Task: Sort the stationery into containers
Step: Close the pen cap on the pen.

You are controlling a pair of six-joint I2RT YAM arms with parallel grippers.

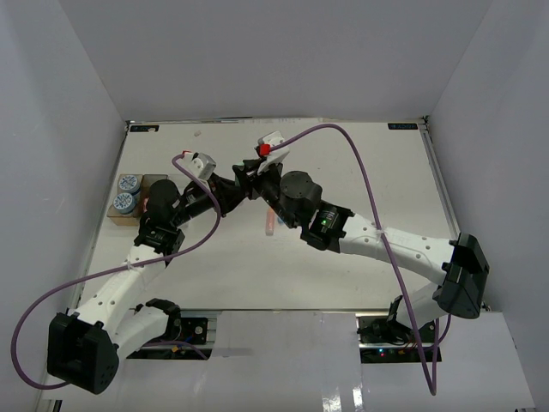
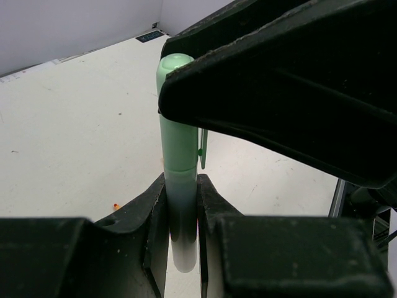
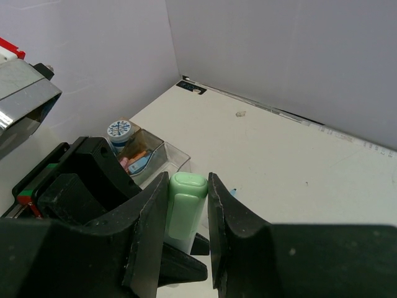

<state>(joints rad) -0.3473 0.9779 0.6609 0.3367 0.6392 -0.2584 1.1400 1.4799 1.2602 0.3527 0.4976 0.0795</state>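
Mint-green marker tight in left pincer and right pincer above white tabletop, pale walls.

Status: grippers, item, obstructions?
Left gripper shut on mint-green plastic marker, pale barrel end. Right gripper shut on its capped end. Marker off the table, shared by both. Nothing visibly in the way.

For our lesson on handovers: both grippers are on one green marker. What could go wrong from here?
1. The left gripper and right gripper both clamp the green marker; if either pulls, the cap may come off.
2. It is held above the table, away from the clear bin; released here, it would miss.
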